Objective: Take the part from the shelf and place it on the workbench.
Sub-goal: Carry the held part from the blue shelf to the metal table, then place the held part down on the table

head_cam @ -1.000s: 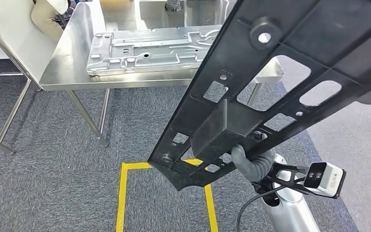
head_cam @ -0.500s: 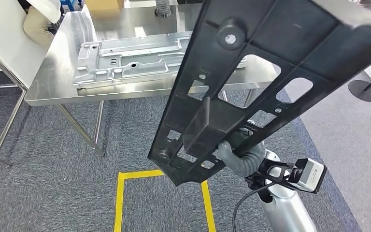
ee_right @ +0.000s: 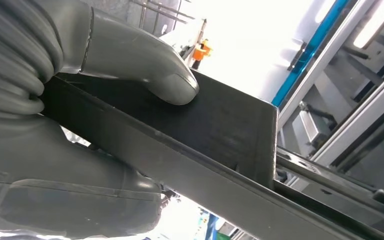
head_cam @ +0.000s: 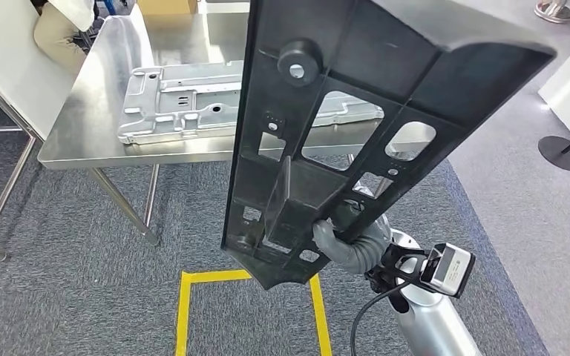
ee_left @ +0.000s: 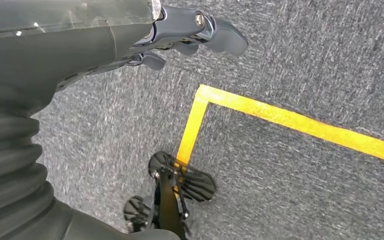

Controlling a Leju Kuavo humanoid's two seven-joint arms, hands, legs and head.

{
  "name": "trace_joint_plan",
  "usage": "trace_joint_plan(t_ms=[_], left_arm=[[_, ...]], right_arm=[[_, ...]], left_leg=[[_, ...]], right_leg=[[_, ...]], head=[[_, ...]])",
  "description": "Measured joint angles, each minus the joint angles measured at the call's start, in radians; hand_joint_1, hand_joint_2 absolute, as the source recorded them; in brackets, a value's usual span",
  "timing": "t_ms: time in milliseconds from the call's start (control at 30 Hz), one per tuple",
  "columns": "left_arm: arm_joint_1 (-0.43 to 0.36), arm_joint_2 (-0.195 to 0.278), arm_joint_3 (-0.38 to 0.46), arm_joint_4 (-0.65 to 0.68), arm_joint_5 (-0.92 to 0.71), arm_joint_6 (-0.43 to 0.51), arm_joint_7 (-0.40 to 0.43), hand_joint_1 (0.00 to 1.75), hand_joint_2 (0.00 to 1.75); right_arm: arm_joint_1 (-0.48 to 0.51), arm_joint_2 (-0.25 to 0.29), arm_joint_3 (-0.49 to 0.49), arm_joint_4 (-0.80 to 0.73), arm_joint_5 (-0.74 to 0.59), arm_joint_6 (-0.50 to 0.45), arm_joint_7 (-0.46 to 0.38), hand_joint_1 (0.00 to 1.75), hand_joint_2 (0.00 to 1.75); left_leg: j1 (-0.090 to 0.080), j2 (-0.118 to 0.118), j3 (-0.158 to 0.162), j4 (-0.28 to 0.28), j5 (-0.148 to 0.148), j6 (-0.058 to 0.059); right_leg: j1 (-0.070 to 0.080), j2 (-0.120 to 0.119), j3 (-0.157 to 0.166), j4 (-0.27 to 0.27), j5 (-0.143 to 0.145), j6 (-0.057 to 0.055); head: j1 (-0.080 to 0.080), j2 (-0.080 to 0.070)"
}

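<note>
Holding the part [head_cam: 341,126], a long black plastic frame with cut-outs and ribs, the right hand [head_cam: 341,241] grips it low down, near its bottom end. Thumb [ee_right: 145,70] presses on one face of a boxy rib, fingers presumably wrap the other side, hidden. Part stands steeply tilted, rising up and away from the right hand, its upper end over the near edge of the workbench [head_cam: 82,126].

Handling guess: rigid moulded plastic, probably moderate weight, but long, so gripping at one end gives big leverage and it may swing or twist in the grasp. Surface looks matte, not very slippery. Ribs and openings make the best holds; the boxy rib is a fair one.

Left hand [ee_left: 180,35] hangs over the carpet [ee_left: 305,60] beside the yellow floor tape [ee_left: 280,120], holding nothing, fingers loosely curled but apart.

On the workbench lies a silver stamped metal plate [head_cam: 193,104], partly hidden behind the part's upper end. Part is not yet on the workbench.
</note>
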Motion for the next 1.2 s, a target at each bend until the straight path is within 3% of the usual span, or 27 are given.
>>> trace_joint_plan(t_ms=[33, 100, 167, 267, 333, 400, 433, 467, 500, 567, 600, 633, 700, 767, 800, 933, 967, 1000, 1067, 1100, 1133, 1200], left_arm=[[0.0, -0.001, 0.0, 0.0, 0.0, 0.0, 0.0, 0.0, 1.75], [-0.002, -0.002, 0.001, 0.0, 0.0, 0.0, 0.0, 0.0, 1.75], [-0.002, -0.002, 0.002, 0.0, -0.001, 0.001, 0.0, 0.0, 1.75], [-0.004, -0.002, 0.002, 0.0, -0.004, 0.0, 0.001, 0.0, 1.75], [-0.006, -0.002, 0.002, 0.0, -0.006, 0.0, 0.001, 0.0, 1.75], [-0.004, -0.002, 0.003, 0.0, -0.009, 0.0, 0.002, 0.0, 1.75], [-0.002, -0.002, 0.003, 0.0, -0.01, 0.0, 0.002, 0.0, 1.75], [-0.001, -0.002, 0.003, 0.0, -0.012, 0.0, 0.001, 0.0, 1.75], [0.0, -0.002, 0.003, 0.0, -0.012, 0.0, 0.0, 0.0, 1.75], [0.001, -0.002, 0.004, 0.0, -0.013, -0.001, -0.002, 0.0, 1.75], [0.001, -0.001, 0.004, 0.0, -0.014, -0.002, -0.003, 0.0, 1.75], [0.002, -0.001, 0.005, 0.0, -0.015, -0.003, -0.004, 0.0, 1.75], [0.002, 0.0, 0.006, 0.0, -0.018, -0.005, -0.005, 0.0, 1.75], [0.003, 0.0, 0.006, 0.0, -0.021, -0.005, -0.006, 0.0, 1.75], [0.002, -0.001, 0.006, 0.0, -0.023, -0.005, -0.006, 0.0, 1.75], [0.001, -0.001, 0.006, 0.0, -0.024, -0.008, -0.006, 0.0, 1.75], [0.002, -0.001, 0.006, 0.0, -0.024, -0.01, -0.006, 0.0, 1.75], [0.002, -0.001, 0.006, 0.0, -0.024, -0.011, -0.006, 0.0, 1.75], [0.002, -0.002, 0.006, 0.0, -0.024, -0.012, -0.006, 0.0, 1.75], [0.001, -0.002, 0.007, 0.0, -0.025, -0.012, -0.005, 0.0, 1.75], [0.001, -0.002, 0.007, 0.0, -0.026, -0.011, -0.004, 0.0, 1.75], [0.0, -0.002, 0.008, 0.0, -0.028, -0.007, -0.001, 0.0, 1.75]], right_arm=[[-0.002, 0.0, 0.001, 0.004, -0.004, 0.0, 0.002, 1.75, 1.75], [-0.009, 0.0, 0.002, 0.013, -0.012, 0.0, 0.007, 1.75, 1.75], [-0.012, 0.002, 0.003, 0.02, -0.017, 0.0, 0.011, 1.75, 1.75], [-0.016, 0.009, 0.004, 0.024, -0.019, 0.0, 0.015, 1.75, 1.75], [-0.022, 0.014, 0.005, 0.025, -0.019, 0.0, 0.017, 1.75, 1.75], [-0.024, 0.017, 0.006, 0.029, -0.018, 0.0, 0.02, 1.75, 1.75], [-0.023, 0.018, 0.007, 0.032, -0.017, -0.001, 0.021, 1.75, 1.75], [-0.022, 0.018, 0.008, 0.034, -0.017, -0.001, 0.022, 1.75, 1.75], [-0.022, 0.018, 0.009, 0.036, -0.016, -0.002, 0.023, 1.75, 1.75], [-0.021, 0.018, 0.009, 0.038, -0.015, -0.004, 0.022, 1.75, 1.75], [-0.021, 0.019, 0.009, 0.039, -0.014, -0.005, 0.021, 1.75, 1.75], [-0.02, 0.019, 0.01, 0.039, -0.012, -0.007, 0.02, 1.75, 1.75], [-0.018, 0.02, 0.01, 0.04, -0.008, -0.011, 0.018, 1.75, 1.75], [-0.017, 0.02, 0.011, 0.04, -0.005, -0.015, 0.017, 1.75, 1.75], [-0.017, 0.02, 0.011, 0.04, -0.004, -0.016, 0.016, 1.75, 1.75], [-0.011, 0.02, 0.011, 0.041, 0.001, -0.019, 0.014, 1.75, 1.75], [-0.009, 0.02, 0.011, 0.042, 0.005, -0.02, 0.014, 1.75, 1.75], [-0.008, 0.02, 0.011, 0.043, 0.009, -0.022, 0.013, 1.75, 1.75], [-0.007, 0.02, 0.012, 0.043, 0.017, -0.026, 0.012, 1.75, 1.75], [-0.007, 0.02, 0.012, 0.043, 0.02, -0.03, 0.011, 1.75, 1.75], [-0.007, 0.02, 0.012, 0.043, 0.022, -0.033, 0.01, 1.75, 1.75], [-0.005, 0.02, 0.012, 0.042, 0.027, -0.037, 0.009, 1.75, 1.75]], left_leg=[[0.0, -0.001, 0.011, -0.001, -0.009, -0.003], [-0.001, -0.002, 0.027, -0.002, -0.023, -0.012], [-0.002, -0.001, 0.035, -0.002, -0.028, -0.026], [-0.001, 0.0, 0.032, 0.031, -0.032, -0.044], [0.002, 0.0, -0.019, 0.128, -0.064, -0.051], [0.003, 0.0, -0.098, 0.248, -0.113, -0.056], [0.003, 0.0, -0.127, 0.278, -0.123, -0.056], [0.003, 0.0, -0.14, 0.274, -0.111, -0.056], [0.003, 0.0, -0.135, 0.233, -0.078, -0.054], [0.002, -0.001, -0.097, 0.1, 0.016, -0.048], [-0.001, 0.0, -0.082, 0.048, 0.041, -0.043], [-0.003, -0.001, -0.073, 0.019, 0.056, -0.036], [-0.007, -0.001, -0.067, 0.007, 0.051, -0.022], [-0.003, -0.002, -0.052, -0.001, 0.052, -0.011], [-0.001, -0.002, -0.044, -0.005, 0.049, -0.006], [0.0, -0.003, -0.022, -0.008, 0.029, 0.004], [0.0, -0.003, -0.015, -0.008, 0.022, 0.003], [0.0, -0.003, -0.004, -0.008, 0.015, 0.002], [0.0, -0.004, 0.017, -0.009, -0.002, -0.003], [-0.001, -0.005, 0.025, -0.008, -0.01, -0.008], [-0.002, -0.005, 0.029, -0.009, -0.017, -0.013], [-0.003, -0.004, 0.037, -0.005, -0.022, -0.028]], right_leg=[[0.0, -0.001, 0.02, -0.071, 0.052, -0.003], [0.005, -0.004, 0.053, -0.182, 0.103, -0.012], [0.012, -0.006, 0.061, -0.212, 0.101, -0.024], [0.008, -0.005, 0.086, -0.228, 0.103, -0.044], [0.006, -0.005, 0.107, -0.236, 0.095, -0.054], [0.008, -0.005, 0.119, -0.237, 0.083, -0.058], [0.009, -0.003, 0.126, -0.237, 0.076, -0.058], [0.01, -0.002, 0.135, -0.237, 0.069, -0.058], [0.01, -0.001, 0.146, -0.237, 0.061, -0.056], [0.011, 0.0, 0.17, -0.236, 0.044, -0.051], [0.012, 0.0, 0.177, -0.236, 0.036, -0.047], [0.012, 0.001, 0.18, -0.236, 0.03, -0.042], [0.013, 0.002, 0.181, -0.231, 0.027, -0.03], [0.012, 0.001, 0.173, -0.2, 0.024, -0.019], [0.011, 0.001, 0.154, -0.164, 0.016, -0.015], [0.005, 0.0, -0.001, 0.055, -0.062, 0.002], [0.004, 0.0, -0.02, 0.063, -0.054, 0.004], [0.003, 0.0, -0.019, 0.032, -0.023, 0.003], [0.003, -0.001, 0.02, -0.102, 0.075, -0.006], [0.006, -0.002, 0.04, -0.164, 0.102, -0.012], [0.009, -0.004, 0.052, -0.202, 0.116, -0.018], [0.014, -0.004, 0.06, -0.221, 0.108, -0.032]], head=[[0.0, 0.0], [-0.001, 0.0], [0.0, 0.0], [-0.001, 0.0], [-0.004, 0.0], [-0.007, 0.0], [-0.007, 0.0], [-0.008, 0.0], [-0.008, 0.0], [-0.007, 0.0], [-0.006, 0.0], [-0.006, 0.0], [-0.006, 0.0], [-0.005, 0.0], [-0.003, 0.0], [0.0, 0.0], [0.0, 0.0], [0.0, 0.0], [0.001, 0.0], [0.001, 0.0], [0.002, 0.0], [0.002, 0.0]])
